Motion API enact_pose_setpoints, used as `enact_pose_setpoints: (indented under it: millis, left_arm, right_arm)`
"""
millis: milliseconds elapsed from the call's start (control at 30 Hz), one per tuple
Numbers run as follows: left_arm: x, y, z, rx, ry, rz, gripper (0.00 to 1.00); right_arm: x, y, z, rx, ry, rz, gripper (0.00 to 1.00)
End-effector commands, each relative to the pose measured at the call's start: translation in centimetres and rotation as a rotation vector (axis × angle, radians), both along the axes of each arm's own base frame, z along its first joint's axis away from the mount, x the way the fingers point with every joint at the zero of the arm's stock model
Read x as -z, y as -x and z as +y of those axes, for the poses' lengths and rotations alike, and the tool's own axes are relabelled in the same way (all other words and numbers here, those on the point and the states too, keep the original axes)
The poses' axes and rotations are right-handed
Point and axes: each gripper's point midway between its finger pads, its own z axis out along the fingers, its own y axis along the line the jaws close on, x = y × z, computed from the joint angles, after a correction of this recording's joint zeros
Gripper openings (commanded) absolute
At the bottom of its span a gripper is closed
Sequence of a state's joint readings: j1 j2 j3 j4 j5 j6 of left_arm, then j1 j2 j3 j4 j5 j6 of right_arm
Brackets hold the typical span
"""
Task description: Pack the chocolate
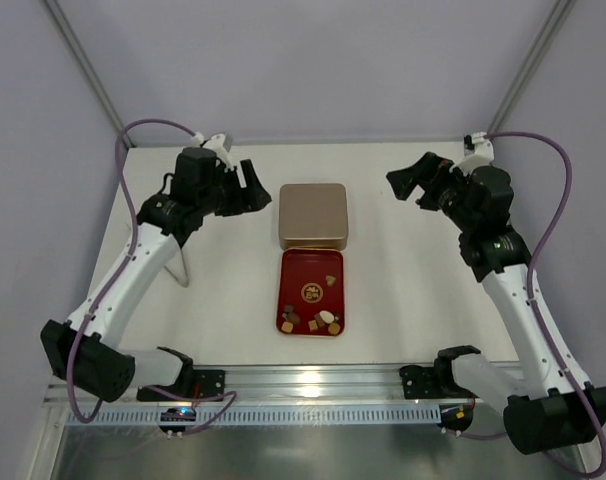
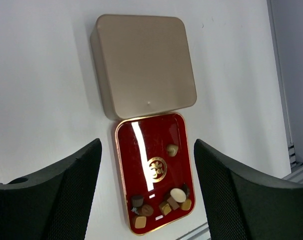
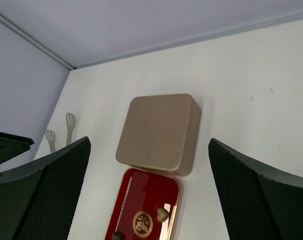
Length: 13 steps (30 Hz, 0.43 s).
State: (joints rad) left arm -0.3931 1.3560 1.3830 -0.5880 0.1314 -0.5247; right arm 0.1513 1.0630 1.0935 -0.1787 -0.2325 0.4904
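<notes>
The chocolate (image 1: 313, 320) lies as several small brown, tan and cream pieces at the near end of a red gold-rimmed tray (image 1: 295, 275). One heart-shaped piece (image 1: 330, 279) sits apart, further up the tray. The left wrist view shows the same cluster (image 2: 161, 202) and the lone piece (image 2: 172, 149). My left gripper (image 1: 255, 190) hovers open to the left of the gold box, high above the table, holding nothing. My right gripper (image 1: 408, 188) is open too, raised off to the box's right. In the right wrist view the lone piece (image 3: 162, 214) shows between my wide fingers (image 3: 51, 190).
A closed square gold box (image 1: 312, 214) touches the tray's far end. It also shows in the left wrist view (image 2: 144, 62) and the right wrist view (image 3: 159, 130). Thin metal tongs (image 1: 183, 265) lie on the white table by the left arm. A metal rail (image 1: 313, 400) runs along the near edge.
</notes>
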Motion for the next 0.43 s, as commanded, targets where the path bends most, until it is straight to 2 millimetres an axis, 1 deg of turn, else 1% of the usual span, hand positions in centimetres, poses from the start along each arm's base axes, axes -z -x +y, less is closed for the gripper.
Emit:
enact_pose_setpoints:
  millis: [0,33,67,100,167,200,267,300,400]
  left_arm:
    - [-0.7,1.8,1.6,-0.026,-0.007,-0.061,0.73]
    - [-0.6,2.3,1.9,-0.027,-0.011,-0.064,0.74]
    - [-1.3,3.1,2.2,-0.023,-0.008,-0.090,0.73]
    - [-0.6,3.6,2.5,-0.025,-0.017,-0.076,0.74]
    - [-0.3,4.2,2.9,-0.032,-0.027,-0.079,0.74]
    - [-0.5,4.6,3.2,-0.026,-0.033,-0.084,0.74]
    - [-0.3,4.9,3.7,-0.038,-0.049,-0.090,0.74]
    - [-0.4,5.1,3.9,-0.039,-0.058,-0.096,0.74]
    - [-0.4,5.4,4.2,-0.037,-0.077,-0.099,0.74]
  right_arm:
    - [3.7,2.6,-2.7,0.105,0.104,0.083,1.00]
    - [3.9,3.3,-3.3,0.123,0.121,0.077,1.00]
    - [4.3,3.9,-3.9,0.153,0.136,0.083,1.00]
    - [4.1,4.8,-4.4,0.170,0.139,0.069,1.00]
    - [4.5,5.7,-5.0,0.191,0.157,0.078,1.00]
    - [4.3,6.3,-5.2,0.195,0.160,0.068,1.00]
    - [4.5,6.6,-5.2,0.187,0.169,0.068,1.00]
    - [5.0,6.7,-5.1,0.180,0.171,0.077,1.00]
    - [5.1,6.8,-5.1,0.183,0.166,0.074,1.00]
